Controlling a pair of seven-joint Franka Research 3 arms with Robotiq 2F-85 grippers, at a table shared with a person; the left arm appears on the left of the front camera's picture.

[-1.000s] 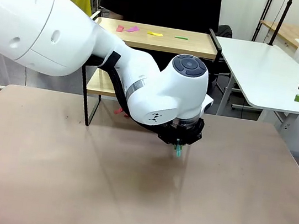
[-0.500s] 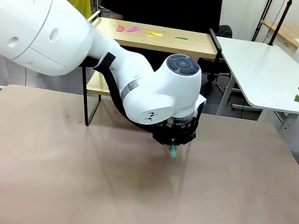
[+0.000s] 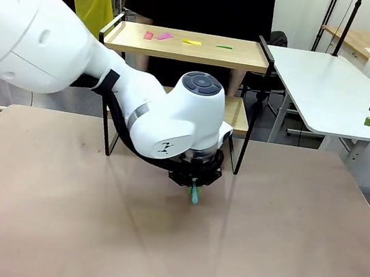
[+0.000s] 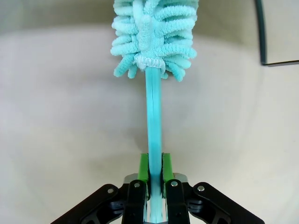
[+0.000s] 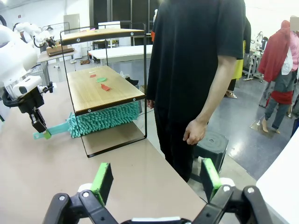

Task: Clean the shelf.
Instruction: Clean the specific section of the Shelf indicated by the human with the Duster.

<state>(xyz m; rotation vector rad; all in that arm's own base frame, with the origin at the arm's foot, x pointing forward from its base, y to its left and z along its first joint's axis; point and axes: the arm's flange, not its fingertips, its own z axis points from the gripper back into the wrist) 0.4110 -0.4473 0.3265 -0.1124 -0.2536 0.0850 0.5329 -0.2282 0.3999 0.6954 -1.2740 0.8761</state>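
Here's the left gripper (image 4: 155, 159), low over the table (image 3: 280, 248) just in front of the shelf (image 3: 183, 54), clamped tight on the teal handle of the duster (image 4: 154, 112). The fluffy head reaches in under the lower of the shelf's 2 boards, above the table. Whether it touches either, I cannot tell. The shelf stands at the table's far edge, about midway along it, with coloured scraps (image 3: 192, 41) on the top board and more on the lower 1. Out to the right of the shelf and well apart from it, the right gripper (image 5: 156, 179) has its jaws spread wide with nothing in them. A person (image 5: 196, 56) in black stands beyond the far edge, 1 hand (image 5: 195, 132) hanging loose.
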